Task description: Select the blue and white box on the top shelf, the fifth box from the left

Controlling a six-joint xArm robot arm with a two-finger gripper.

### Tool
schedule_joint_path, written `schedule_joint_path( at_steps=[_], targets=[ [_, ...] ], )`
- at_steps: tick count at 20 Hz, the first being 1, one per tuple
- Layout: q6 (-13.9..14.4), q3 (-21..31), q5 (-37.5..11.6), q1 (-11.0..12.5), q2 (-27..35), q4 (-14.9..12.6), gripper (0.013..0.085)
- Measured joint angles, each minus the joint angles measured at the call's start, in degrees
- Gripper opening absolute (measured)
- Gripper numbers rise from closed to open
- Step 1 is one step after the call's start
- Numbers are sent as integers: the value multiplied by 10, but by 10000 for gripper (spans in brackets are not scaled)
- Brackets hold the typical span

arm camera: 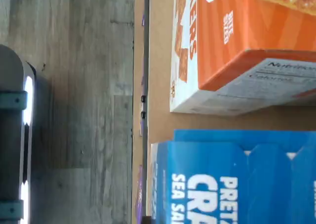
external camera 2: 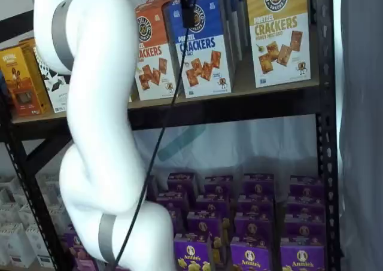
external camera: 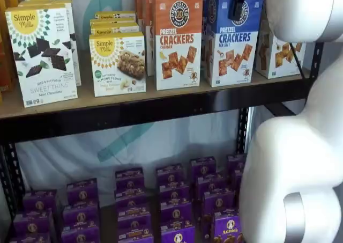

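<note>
The blue and white box stands on the top shelf, between an orange-topped box and a yellow-topped one. It shows in both shelf views and close up in the wrist view, where I see its blue top and "PRETZEL CRACKERS SEA SALT" lettering. My gripper hangs from above right at the box's top front edge, and only its black fingers show. No gap between the fingers can be made out, so I cannot tell its state. The box stands upright on the board.
The orange Cheddar box stands just left of the blue one, the yellow-topped box to its right. Simple Mills boxes fill the left. Purple boxes sit on the lower level. My white arm blocks part of both shelf views.
</note>
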State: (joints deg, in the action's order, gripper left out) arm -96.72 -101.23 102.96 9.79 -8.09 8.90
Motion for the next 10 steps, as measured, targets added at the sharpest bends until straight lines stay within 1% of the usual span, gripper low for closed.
schedule_joint_path(
  at_steps=[1, 3, 4, 5, 10],
  targets=[
    [0, 1, -1, 0, -1, 0, 690],
    [0, 2, -1, 1, -2, 1, 610],
    [0, 2, -1, 1, -2, 2, 610],
    [0, 2, 0, 1, -3, 2, 570],
    [0, 7, -1, -1, -8, -1, 570]
  ],
)
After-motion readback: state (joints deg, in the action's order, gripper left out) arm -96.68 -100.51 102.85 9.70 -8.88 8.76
